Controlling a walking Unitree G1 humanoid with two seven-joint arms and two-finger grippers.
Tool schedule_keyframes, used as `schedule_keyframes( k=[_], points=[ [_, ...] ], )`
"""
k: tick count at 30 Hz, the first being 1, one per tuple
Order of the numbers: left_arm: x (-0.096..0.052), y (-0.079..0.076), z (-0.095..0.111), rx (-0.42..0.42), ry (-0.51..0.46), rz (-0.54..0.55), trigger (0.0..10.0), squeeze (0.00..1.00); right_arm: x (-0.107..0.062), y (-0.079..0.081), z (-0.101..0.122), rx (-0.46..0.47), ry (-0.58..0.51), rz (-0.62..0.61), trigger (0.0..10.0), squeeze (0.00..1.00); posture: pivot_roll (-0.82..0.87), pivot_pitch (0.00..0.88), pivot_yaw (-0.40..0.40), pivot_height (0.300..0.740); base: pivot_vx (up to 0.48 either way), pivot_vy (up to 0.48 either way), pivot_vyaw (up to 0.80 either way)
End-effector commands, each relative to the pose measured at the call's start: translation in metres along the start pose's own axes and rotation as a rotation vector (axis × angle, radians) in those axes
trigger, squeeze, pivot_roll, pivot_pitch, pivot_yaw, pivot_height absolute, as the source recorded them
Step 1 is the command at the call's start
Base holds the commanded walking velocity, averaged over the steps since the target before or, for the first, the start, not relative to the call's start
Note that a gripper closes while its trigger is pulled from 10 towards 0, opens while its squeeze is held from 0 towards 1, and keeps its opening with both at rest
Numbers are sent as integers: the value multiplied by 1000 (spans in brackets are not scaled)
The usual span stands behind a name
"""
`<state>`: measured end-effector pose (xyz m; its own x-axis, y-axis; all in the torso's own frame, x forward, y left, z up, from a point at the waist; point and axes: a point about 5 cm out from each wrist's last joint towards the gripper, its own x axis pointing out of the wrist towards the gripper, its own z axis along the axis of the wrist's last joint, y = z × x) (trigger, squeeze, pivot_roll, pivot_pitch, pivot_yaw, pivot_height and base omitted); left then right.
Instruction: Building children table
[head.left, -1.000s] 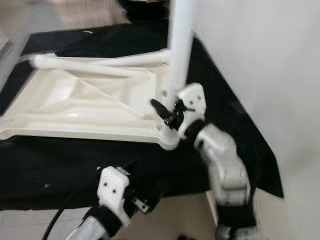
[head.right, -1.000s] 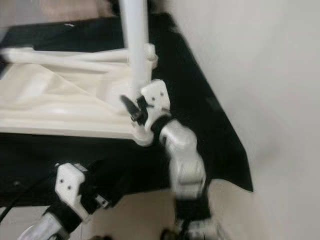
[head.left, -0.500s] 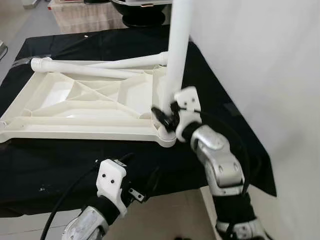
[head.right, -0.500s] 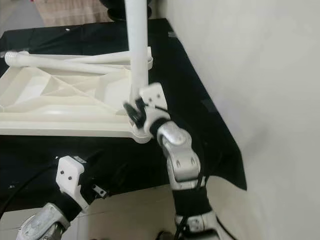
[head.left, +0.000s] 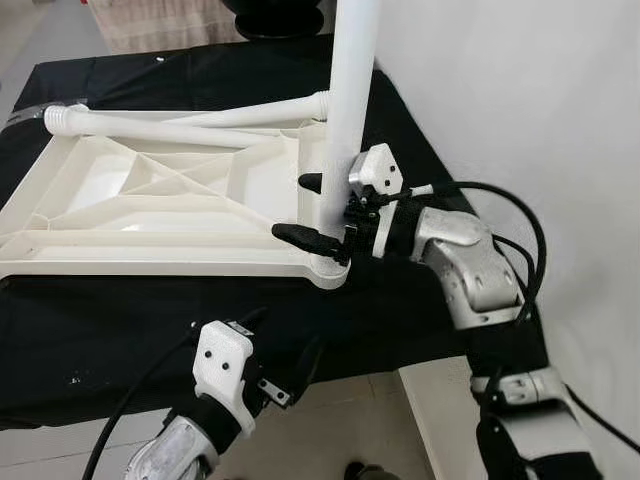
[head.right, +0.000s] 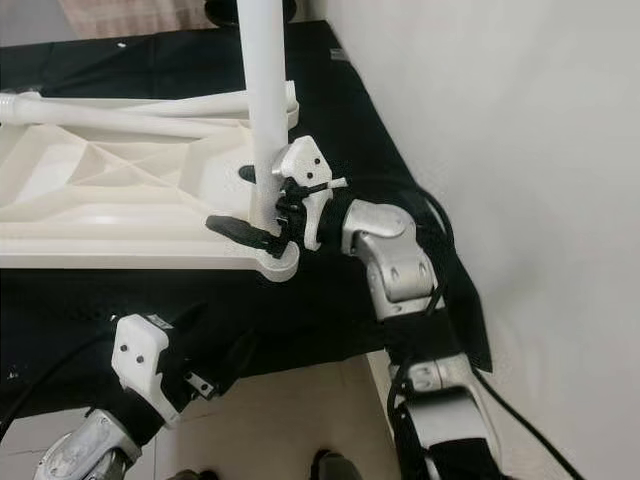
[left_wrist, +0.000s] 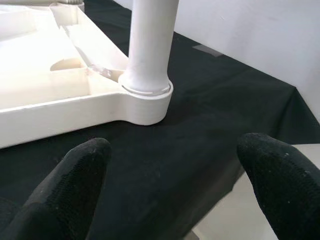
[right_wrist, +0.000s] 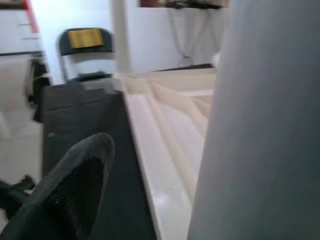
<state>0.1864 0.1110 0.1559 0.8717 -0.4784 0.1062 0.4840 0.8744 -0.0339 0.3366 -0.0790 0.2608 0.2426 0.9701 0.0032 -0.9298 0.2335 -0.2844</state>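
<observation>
The right tool (head.left: 318, 212), fingers spread around the upright white plastic leg (head.left: 345, 110) without clamping, steadies it in the overturned white tabletop's (head.left: 150, 215) corner socket near the black-draped table's (head.left: 420, 310) right edge.

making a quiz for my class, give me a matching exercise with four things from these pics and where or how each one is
Things:
1. upright leg
2. loose legs
3. right gripper
4. left gripper

States:
a. open, low at the near edge of the black cloth
b. lying across the far side of the tabletop
c. standing in the tabletop's near right corner socket
d. open, one finger on each side of the upright leg

Pairs: 1-c, 2-b, 3-d, 4-a
</observation>
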Motion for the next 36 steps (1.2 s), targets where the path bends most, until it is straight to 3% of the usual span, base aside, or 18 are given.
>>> schedule_keyframes(
  k=[1, 5, 6, 7, 8, 9, 10, 18, 24, 26, 27, 28, 29, 30, 31, 32, 34, 36],
  points=[
    [-2, -3, -1, -1, 12, -3, 10000, 0, 12, 8, 3, -13, -15, 100, 10000, 0, 89, 226, -65, 740, 0, 0, 0],
    [-7, -6, 0, -6, 23, -4, 10000, 0, 15, 0, 8, -20, -3, 221, 10000, 0, 104, 244, -67, 740, 0, 0, 0],
    [-8, -6, 0, -7, 26, -4, 10000, 0, 14, -1, 8, -20, 0, 253, 9098, 0, 106, 248, -66, 740, 0, 0, 0],
    [-8, -6, 0, -7, 26, -4, 10000, 0, 14, -1, 8, -20, 0, 253, 9098, 0, 106, 248, -66, 740, 0, 0, 0],
    [-10, -7, 0, -8, 30, -5, 10000, 0, 14, -3, 9, -14, -3, 289, 1098, 0, 107, 251, -66, 740, 0, 0, 0],
    [-10, -7, 0, -8, 30, -5, 10000, 0, 14, -3, 9, -14, -3, 289, 1098, 0, 107, 251, -66, 740, 0, 0, 0],
    [-11, -7, 0, -9, 32, -5, 10000, 0, 13, -4, 9, -10, -4, 303, 0, 0, 106, 255, -64, 740, 0, 0, 0],
    [-13, -8, 0, -13, 41, -8, 10000, 0, 5, -5, 5, 12, 10, 366, 0, 0, 99, 258, -57, 740, 0, 0, 0],
    [-13, -8, 0, -15, 44, -8, 10000, 0, 2, -5, -3, 11, 21, 307, 0, 0, 85, 256, -54, 740, 0, 0, 0],
    [-13, -7, 0, -18, 45, -9, 10000, 0, -3, 6, -22, 63, 62, 134, 0, 0, 58, 250, -51, 740, 0, 0, 0],
    [-13, -7, 0, -18, 45, -9, 10000, 0, -3, 6, -22, 63, 62, 134, 0, 0, 58, 250, -51, 740, 0, 0, 0],
    [-14, -6, -1, -19, 47, -11, 10000, 0, -5, 21, -38, 127, 111, 1, 0, 0, 53, 246, -47, 740, 0, 0, 0],
    [-14, -6, -1, -19, 47, -11, 10000, 0, -5, 21, -38, 127, 111, 1, 0, 0, 53, 246, -47, 740, 0, 0, 0],
    [-14, -5, -1, -21, 50, -15, 10000, 0, -4, 33, -56, 198, 200, -307, 0, 0, 45, 245, -39, 740, 0, 0, 0],
    [-14, -3, -2, -22, 54, -19, 10000, 0, -16, 45, -65, 227, 254, -670, 0, 0, 32, 247, -37, 740, 0, 0, 0],
    [-14, -2, -2, -22, 56, -21, 10000, 0, -32, 53, -68, 249, 298, -929, 0, 0, 35, 242, -36, 740, 0, 0, 0],
    [-13, 0, -3, -21, 58, -26, 10000, 0, -36, 61, -65, 255, 305, -1030, 0, 0, 29, 234, -32, 740, 0, 0, 0],
    [-11, 1, -4, -21, 59, -29, 10000, 0, -32, 60, -61, 246, 285, -1029, 0, 0, 14, 217, -26, 740, 0, 0, 0]
  ],
)
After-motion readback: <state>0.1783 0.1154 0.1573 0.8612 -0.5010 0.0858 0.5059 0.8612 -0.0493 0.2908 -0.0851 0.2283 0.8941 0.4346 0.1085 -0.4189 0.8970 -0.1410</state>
